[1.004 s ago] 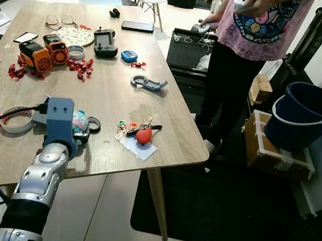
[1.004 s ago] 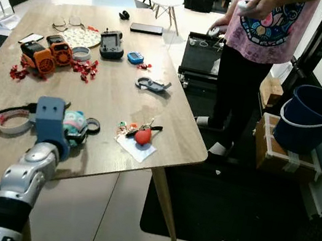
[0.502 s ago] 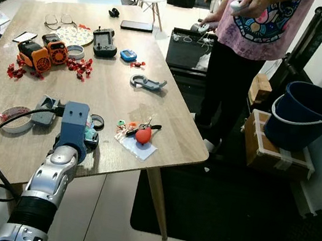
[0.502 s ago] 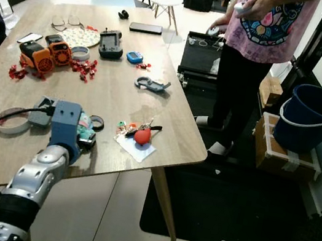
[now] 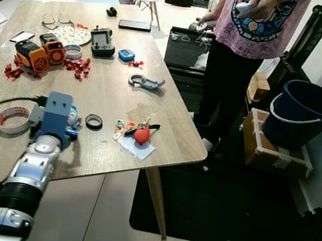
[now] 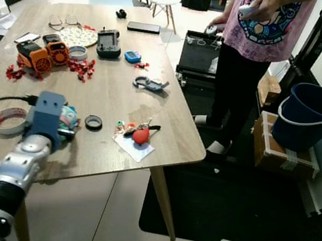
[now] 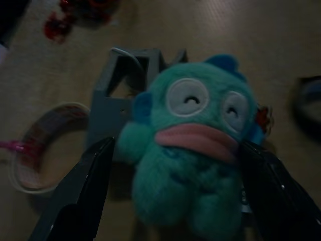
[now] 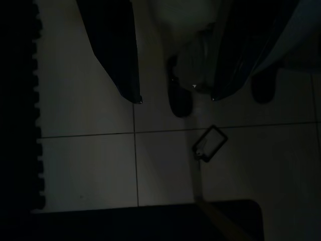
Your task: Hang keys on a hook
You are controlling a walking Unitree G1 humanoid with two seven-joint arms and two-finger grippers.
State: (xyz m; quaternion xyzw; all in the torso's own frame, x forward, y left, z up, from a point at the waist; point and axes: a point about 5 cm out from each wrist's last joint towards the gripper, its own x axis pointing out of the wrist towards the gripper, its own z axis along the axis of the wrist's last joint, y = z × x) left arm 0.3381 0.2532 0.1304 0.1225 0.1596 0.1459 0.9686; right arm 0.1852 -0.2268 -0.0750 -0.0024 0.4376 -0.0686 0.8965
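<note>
I have the left gripper (image 7: 175,201) over the wooden table (image 5: 109,96), its black fingers (image 7: 80,201) close in on either side of a teal plush toy (image 7: 188,145). The toy lies beside a grey tape dispenser (image 7: 113,100) and a tape roll (image 5: 14,119). The keys (image 5: 137,130), with a red fob, lie on the table near its front right corner, well apart from the toy. My right gripper (image 8: 173,95) hangs open above the tiled floor (image 8: 125,165). A person (image 5: 255,31) stands past the table's right edge.

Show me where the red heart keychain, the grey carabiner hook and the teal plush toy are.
red heart keychain (image 5: 142,134), left eye view, heart's middle.
grey carabiner hook (image 5: 143,82), left eye view, its body.
teal plush toy (image 7: 193,150), left wrist view, its mouth.
</note>
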